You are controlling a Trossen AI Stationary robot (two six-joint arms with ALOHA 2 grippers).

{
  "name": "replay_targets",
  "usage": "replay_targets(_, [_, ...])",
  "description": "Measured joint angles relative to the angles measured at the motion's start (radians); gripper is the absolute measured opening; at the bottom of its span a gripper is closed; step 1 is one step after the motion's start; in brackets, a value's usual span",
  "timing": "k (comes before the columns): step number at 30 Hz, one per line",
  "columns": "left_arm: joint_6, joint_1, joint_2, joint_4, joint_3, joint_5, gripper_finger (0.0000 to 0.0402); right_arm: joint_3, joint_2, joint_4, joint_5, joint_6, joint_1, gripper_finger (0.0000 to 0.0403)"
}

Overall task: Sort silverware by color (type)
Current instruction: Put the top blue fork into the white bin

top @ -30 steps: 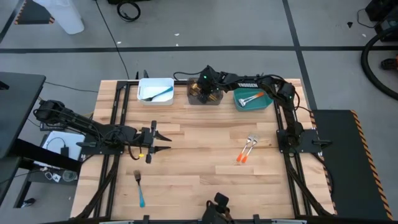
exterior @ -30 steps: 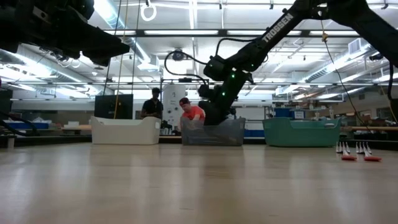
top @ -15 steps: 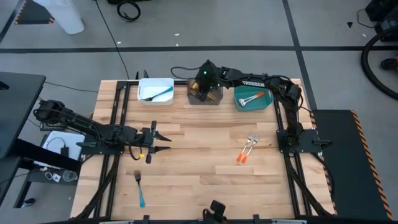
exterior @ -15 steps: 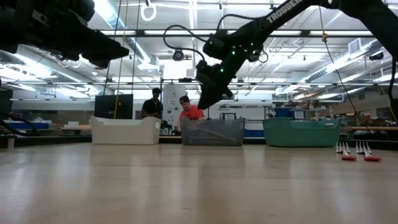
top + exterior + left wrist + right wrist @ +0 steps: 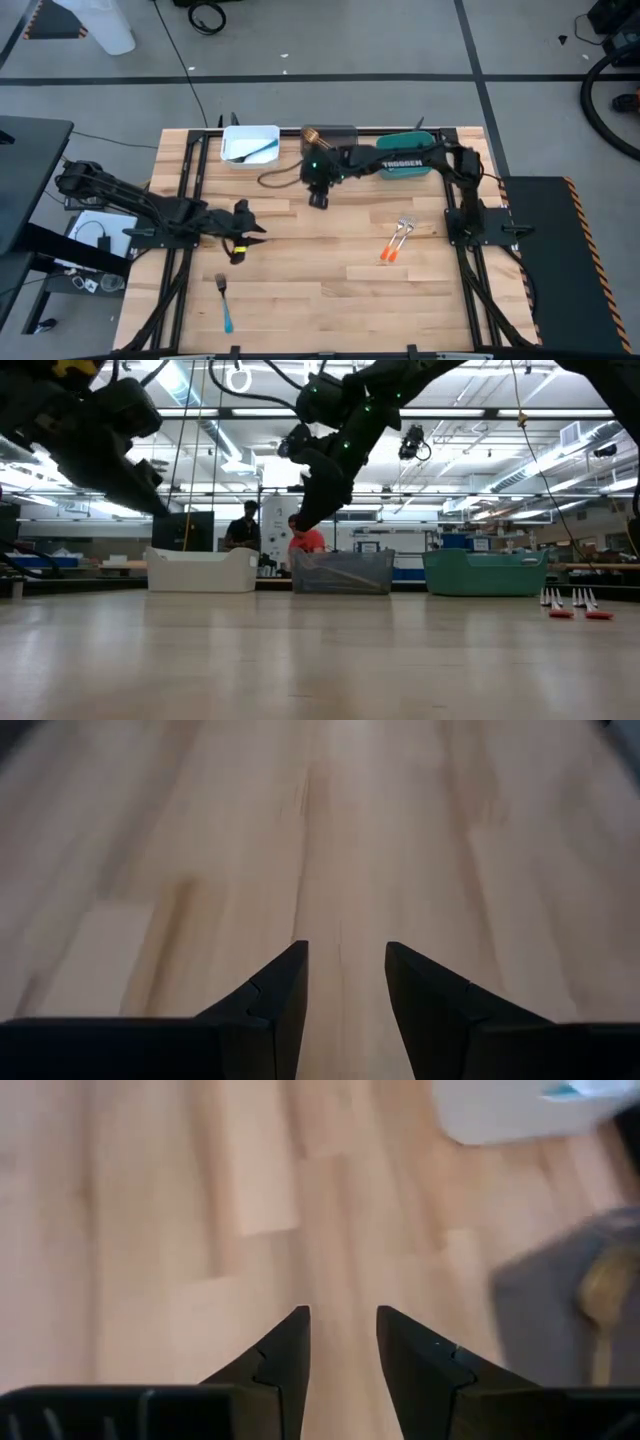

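My right gripper (image 5: pixel 318 200) hangs open over bare wood just in front of the grey bin (image 5: pixel 335 131), nothing between its fingers (image 5: pixel 342 1312). A gold utensil (image 5: pixel 312 133) lies in that bin. The white bin (image 5: pixel 250 145) holds a blue-handled utensil (image 5: pixel 262 150). The teal bin (image 5: pixel 405 165) is mostly hidden under my right arm. Two orange-handled forks (image 5: pixel 397 240) lie flat on the table at the right, and a blue-handled fork (image 5: pixel 224 300) lies near the front left. My left gripper (image 5: pixel 255 228) stands open at the table's left, tipped down, holding nothing (image 5: pixel 345 948).
The three bins stand in a row along the far edge, also seen in the low view as the white bin (image 5: pixel 200 570), grey bin (image 5: pixel 342 572) and teal bin (image 5: pixel 485 572). Bare wood (image 5: pixel 320 260) fills the table's middle. Two people stand in the room beyond the table.
My right gripper has risen out of the grey bin and swung toward the table's near edge, now over bare wood in front of the bin. My left gripper has come down closer to the table and tipped its fingers downward.
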Motion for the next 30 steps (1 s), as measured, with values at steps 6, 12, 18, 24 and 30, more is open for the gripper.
replay_targets(6, [-0.031,0.000,0.000,-0.226,0.071,0.069,0.0144,-0.049,0.001,0.082,0.020,-0.005,0.063,0.0126])
replay_targets(12, [-0.030,-0.007,0.000,-0.300,0.091,0.188,0.0143,-0.073,0.002,0.109,0.056,0.011,0.111,0.0126])
replay_targets(18, [-0.028,-0.081,0.009,-0.372,0.091,0.271,0.0143,-0.073,0.002,0.116,0.057,0.029,0.143,0.0126])
replay_targets(24, [-0.037,-0.194,0.015,-0.377,0.091,0.261,0.0143,-0.073,0.002,0.114,0.070,0.044,0.153,0.0126])
replay_targets(30, [-0.116,-0.291,0.102,-0.359,0.091,0.246,0.0143,-0.082,0.002,0.131,0.143,0.056,0.171,0.0126])
